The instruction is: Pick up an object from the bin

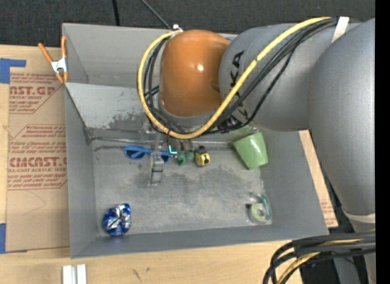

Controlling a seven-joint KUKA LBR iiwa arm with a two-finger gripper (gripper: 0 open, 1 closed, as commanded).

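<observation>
- Blue plastic piece [136, 152]: flat, exact shape hard to tell. It lies on the bin floor close to the far wall, left of centre. It is the thing nearest the end effector, so it is judged the likeliest pick. Its right end runs under the end effector.
- End effector [158, 162]: low over the floor, at the right end of the blue piece. Judged set low because so flat a piece must be taken from floor level. Whether it is apart or together cannot be told, and nothing is seen held.
- Small dark green thing [181, 158]: just right of the end effector, on the floor.
- Small yellow thing [202, 159]: just beside the green one, on its right.
- Light green cup [251, 149]: further right, tipped over, its far side under the arm.
- Clear ring-like thing [259, 209]: near right corner, well apart from the rest.
- Blue-and-white crumpled ball [116, 219]: near left corner, alone.
- Grey metal bin [201, 216]: sloped walls, judged to keep loose things on the flat floor.
- Orange wrist cover [186, 72]: part of the arm, ringed by yellow and black cables, and it hides much of the far wall.
</observation>
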